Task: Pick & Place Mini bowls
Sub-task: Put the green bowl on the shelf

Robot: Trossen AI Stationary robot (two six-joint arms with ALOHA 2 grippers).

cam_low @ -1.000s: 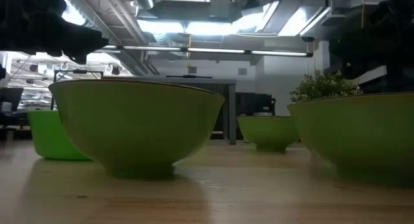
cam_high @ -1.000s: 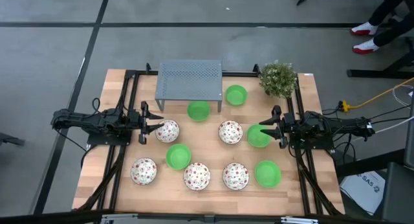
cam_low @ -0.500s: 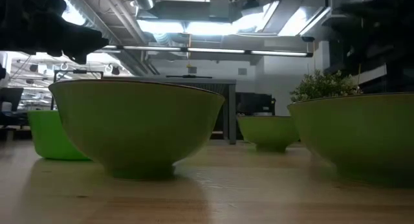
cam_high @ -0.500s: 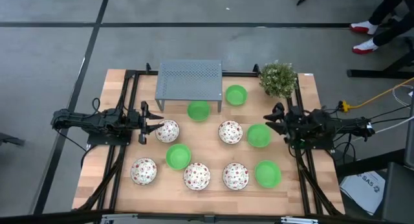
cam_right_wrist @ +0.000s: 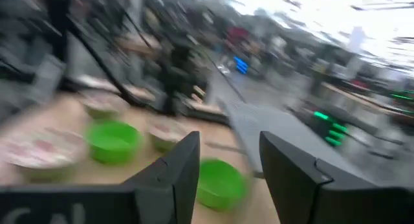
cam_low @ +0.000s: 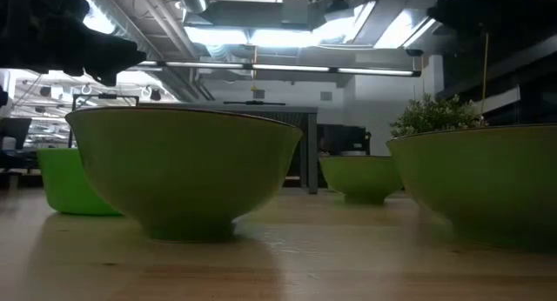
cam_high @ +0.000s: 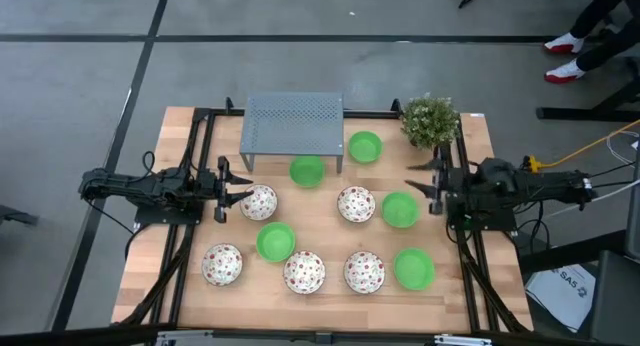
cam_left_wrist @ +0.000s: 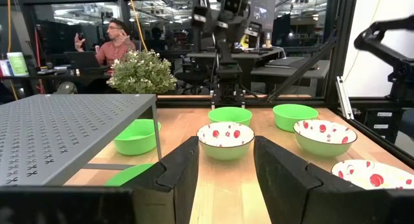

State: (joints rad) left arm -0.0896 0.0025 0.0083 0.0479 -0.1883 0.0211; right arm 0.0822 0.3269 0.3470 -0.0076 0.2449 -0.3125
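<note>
On the wooden worktop [cam_high: 330, 286], ten mini bowls [cam_high: 357, 204] lie spread across the middle and near part, while the far edge is taken by a grey perforated shelf [cam_high: 292, 123] at centre and a small bushy plant [cam_high: 431, 120] at the far right corner. Black frame rails [cam_high: 190, 216] run along the left and right sides, so the open room for moving is the strip between them. One green bowl [cam_high: 307, 171] sits partly under the shelf's near edge, another green bowl [cam_high: 365, 146] lies just right of the shelf; the remaining bowls stand apart from one another with bare wood between them, and the nearest row stops short of the near edge. The left tool [cam_high: 223, 190] hovers at the left rail, its fingers standing apart and empty, with a speckled bowl [cam_high: 259, 202] just to its right and close to the fingertips. The right tool [cam_high: 433, 182] is at the right rail, near the plant, its fingers apart with nothing between them; a green bowl [cam_high: 400, 209] lies just beside it, toward the near left, and not touching.
</note>
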